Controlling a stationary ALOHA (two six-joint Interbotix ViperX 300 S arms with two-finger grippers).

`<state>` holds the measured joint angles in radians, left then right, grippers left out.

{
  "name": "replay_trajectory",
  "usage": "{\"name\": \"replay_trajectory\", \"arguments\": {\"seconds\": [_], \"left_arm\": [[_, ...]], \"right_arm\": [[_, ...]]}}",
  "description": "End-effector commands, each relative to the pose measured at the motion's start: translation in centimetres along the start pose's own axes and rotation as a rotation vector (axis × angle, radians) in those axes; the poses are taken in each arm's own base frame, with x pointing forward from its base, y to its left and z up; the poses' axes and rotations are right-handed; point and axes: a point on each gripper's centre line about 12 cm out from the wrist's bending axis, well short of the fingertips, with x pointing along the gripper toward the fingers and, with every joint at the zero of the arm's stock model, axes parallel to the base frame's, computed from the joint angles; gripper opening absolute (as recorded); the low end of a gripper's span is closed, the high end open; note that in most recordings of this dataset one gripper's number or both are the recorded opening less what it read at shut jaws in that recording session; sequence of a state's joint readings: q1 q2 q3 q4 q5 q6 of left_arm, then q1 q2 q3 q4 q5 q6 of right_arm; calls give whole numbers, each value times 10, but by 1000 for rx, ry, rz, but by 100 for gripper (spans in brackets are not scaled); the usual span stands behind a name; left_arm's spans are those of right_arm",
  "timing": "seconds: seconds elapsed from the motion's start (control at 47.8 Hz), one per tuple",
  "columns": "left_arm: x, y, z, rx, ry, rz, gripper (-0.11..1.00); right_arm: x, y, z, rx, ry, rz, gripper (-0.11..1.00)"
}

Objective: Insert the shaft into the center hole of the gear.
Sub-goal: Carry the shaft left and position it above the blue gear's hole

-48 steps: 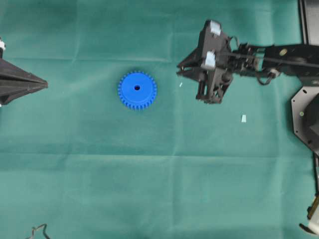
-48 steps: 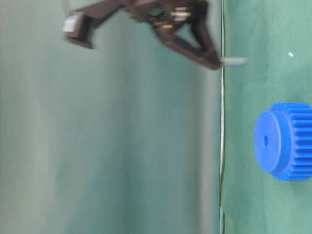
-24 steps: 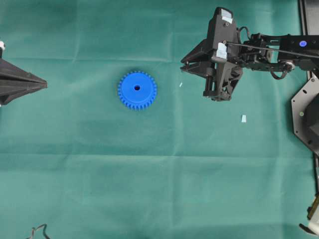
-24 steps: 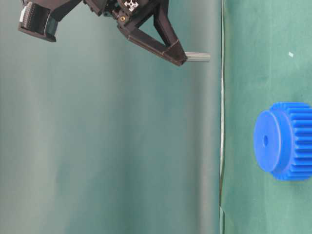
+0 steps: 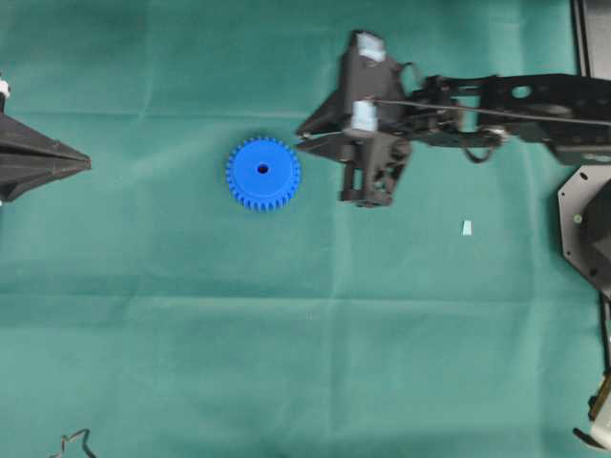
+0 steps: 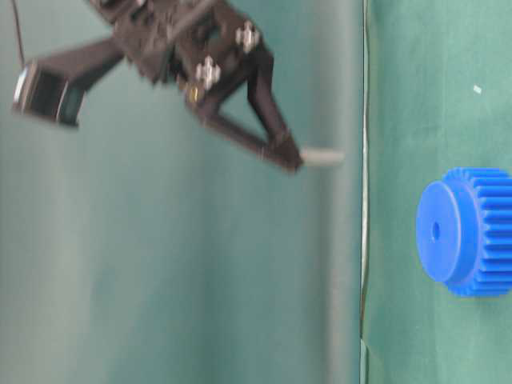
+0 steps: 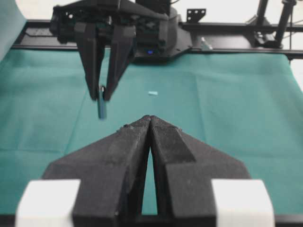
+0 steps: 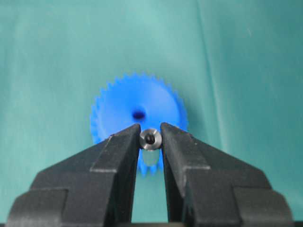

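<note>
Blue gear (image 5: pixel 263 173) flat; shaft (image 8: pixel 150 140) pinched above.

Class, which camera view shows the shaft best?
The right wrist view: the shaft fills the centre, end-on between the right gripper's fingers. Table-level and left wrist views show it sideways, blurred. Overhead, the gripper hides it.

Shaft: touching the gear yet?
Apart. The table-level view shows the shaft in the right gripper, green cloth between it and the gear.
</note>
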<state>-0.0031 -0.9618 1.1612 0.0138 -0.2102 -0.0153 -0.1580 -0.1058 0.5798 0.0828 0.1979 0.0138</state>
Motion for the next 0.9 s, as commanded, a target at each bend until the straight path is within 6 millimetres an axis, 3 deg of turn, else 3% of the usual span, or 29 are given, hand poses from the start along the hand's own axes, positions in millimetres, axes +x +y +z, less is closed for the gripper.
{"name": "replay_trajectory", "arguments": {"seconds": [0.0, 0.209, 0.461, 0.88], "left_arm": [[2, 0, 9, 3, -23, -2, 0], [2, 0, 9, 3, -25, -2, 0], [2, 0, 9, -5, -23, -2, 0], [2, 0, 9, -5, -21, -2, 0]], "right_arm": [[6, 3, 26, -7, -55, 6, 20], [29, 4, 35, -12, -46, 5, 20], [33, 3, 32, -16, -36, 3, 20], [73, -2, -4, 0, -2, -9, 20]]}}
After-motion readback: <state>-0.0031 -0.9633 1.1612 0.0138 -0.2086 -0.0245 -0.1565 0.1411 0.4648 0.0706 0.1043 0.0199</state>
